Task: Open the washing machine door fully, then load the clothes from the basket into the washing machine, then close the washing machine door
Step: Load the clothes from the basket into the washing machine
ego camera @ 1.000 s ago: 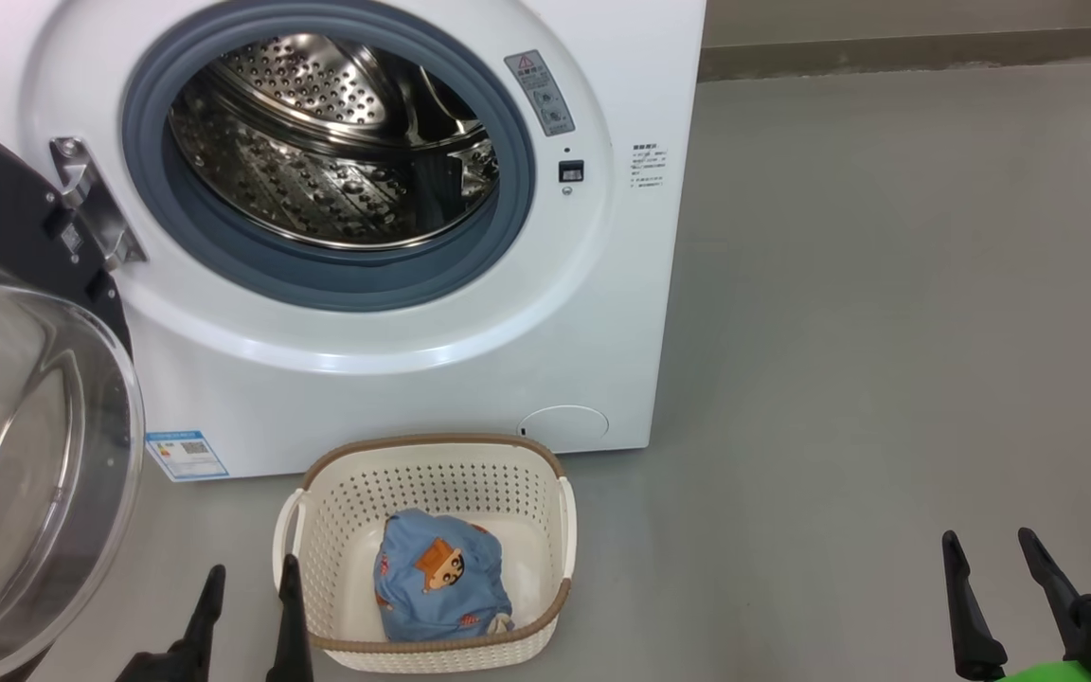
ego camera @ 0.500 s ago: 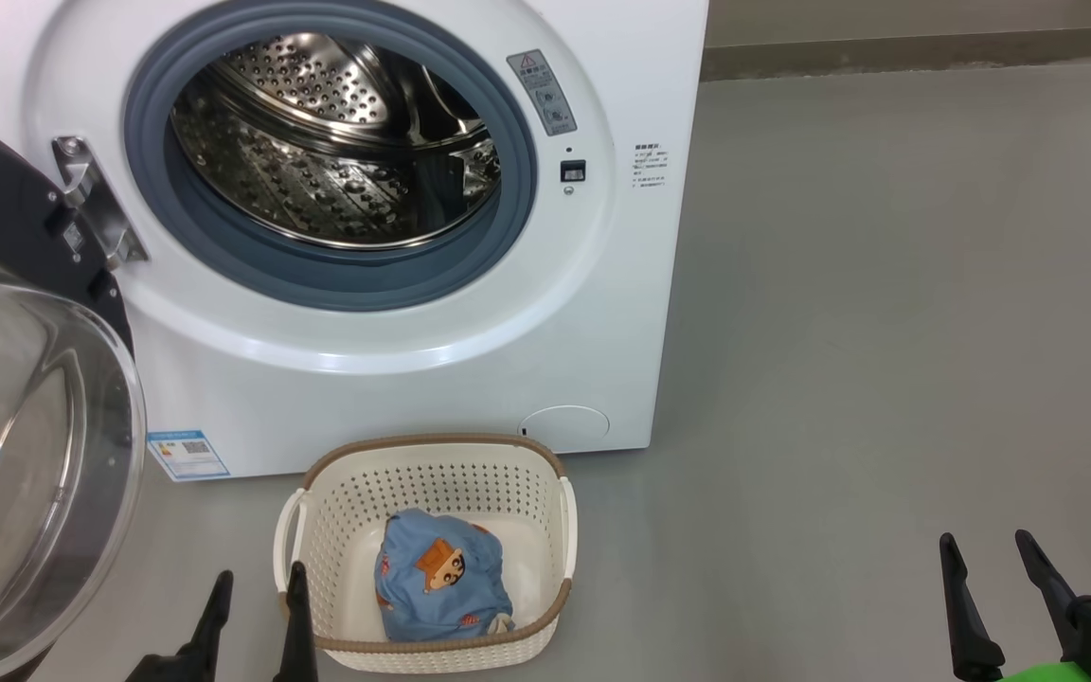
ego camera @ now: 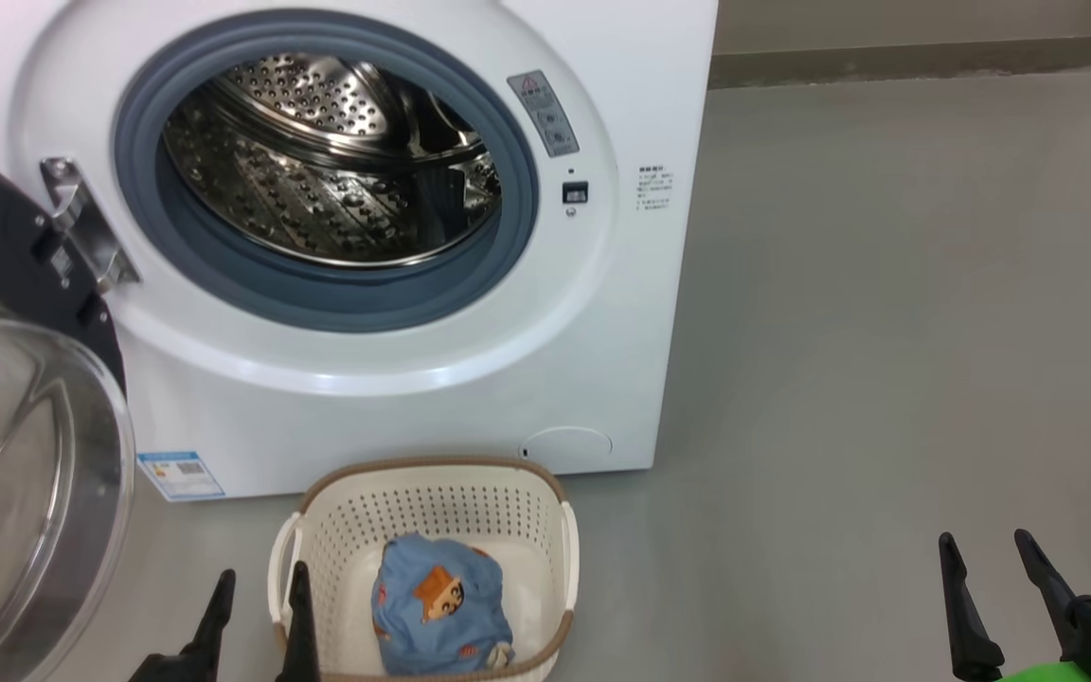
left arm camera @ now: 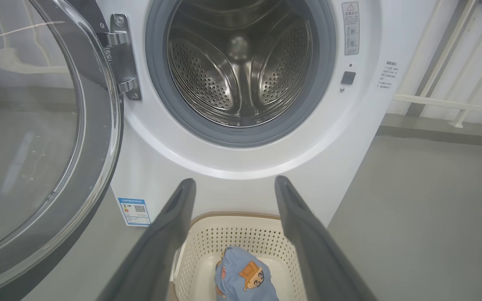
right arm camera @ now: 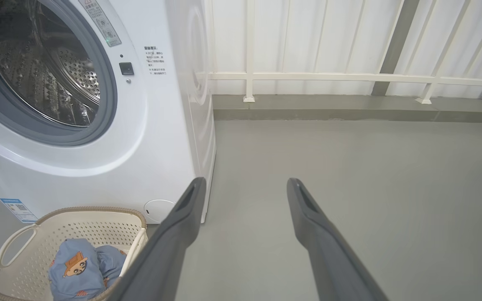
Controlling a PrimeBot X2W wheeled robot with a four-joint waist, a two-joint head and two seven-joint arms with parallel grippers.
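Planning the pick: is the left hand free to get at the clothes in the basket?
Likely yes: the open left hand sits by the basket, and the clothes lie uncovered inside.

Washing machine (ego camera: 394,407) front: grey warning sticker (ego camera: 543,114) bears a red triangle sign, wording illegible. Small printed text block (ego camera: 652,188) to its right, unreadable. Blue label (ego camera: 180,475) at lower corner carries a QR code (left arm camera: 139,208); lettering too small to read.

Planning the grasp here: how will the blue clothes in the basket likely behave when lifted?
Probably floppy: the clothes lie as a soft crumpled bundle, so they should sag and trail from a pinch. Likely light, filling only part of the basket. Unlikely to roll or slip, being creased fabric.
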